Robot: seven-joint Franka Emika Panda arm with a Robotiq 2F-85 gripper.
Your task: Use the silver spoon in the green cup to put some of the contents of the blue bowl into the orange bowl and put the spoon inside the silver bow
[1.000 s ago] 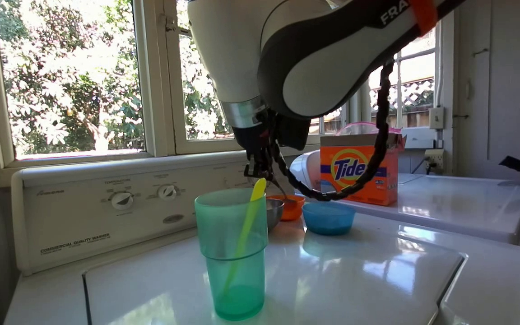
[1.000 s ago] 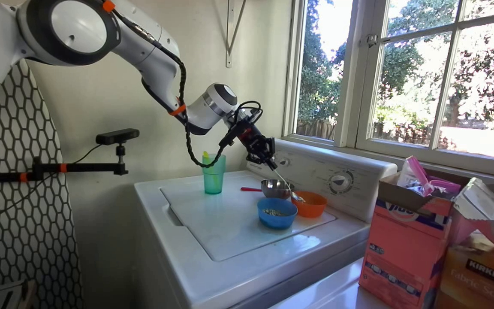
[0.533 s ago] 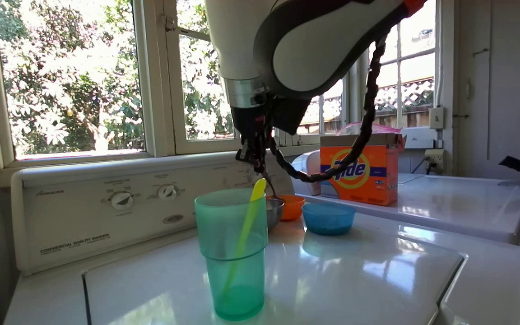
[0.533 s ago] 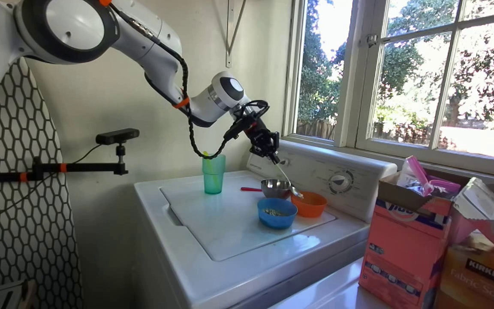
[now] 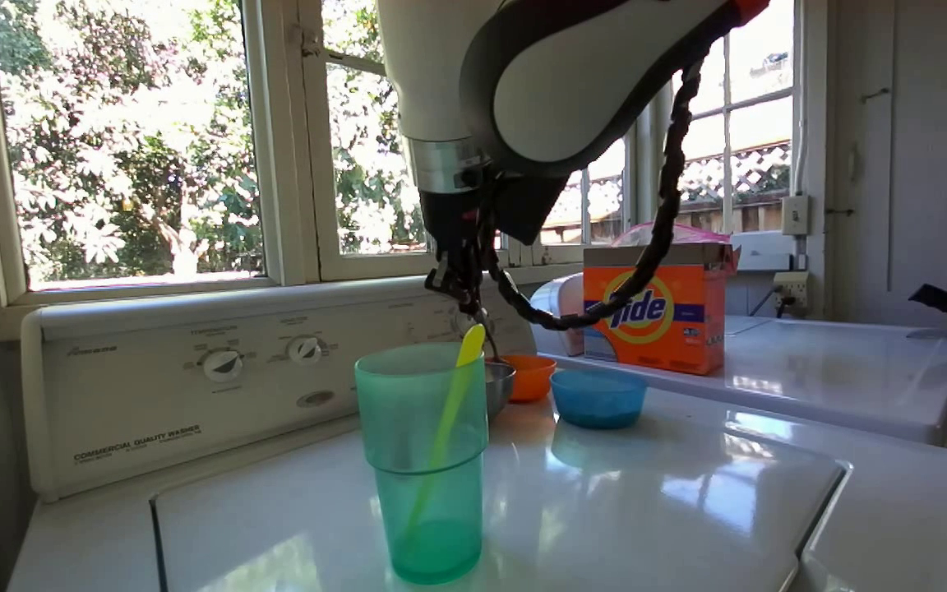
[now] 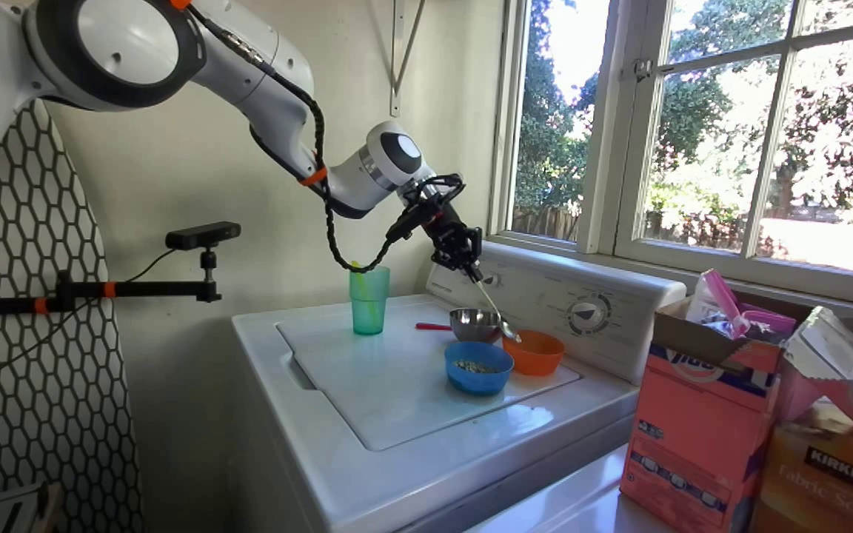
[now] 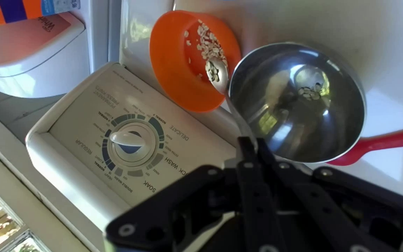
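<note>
Pincer (image 7: 253, 143) found pinching the silver spoon (image 7: 221, 79) by its handle, leaving the head free over the left rim of the orange bowl (image 6: 541, 360) in an exterior view. Flakes (image 7: 210, 47) lie in both; unloading appears incomplete. Silver bowl (image 6: 467, 328) just left presumably awaits the spoon.

There are three bowls (image 6: 478, 380) (image 6: 540, 363) (image 6: 470, 331), one green cup (image 5: 450, 526), one silver spoon (image 7: 221, 76) and one yellow-green utensil (image 5: 470, 346).

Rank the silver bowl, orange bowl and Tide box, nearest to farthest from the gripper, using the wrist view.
1. Silver bowl: up and right of the gripper.
2. Orange bowl: farther off, upper left.
3. Tide box: top-left corner, partly cut off.
</note>
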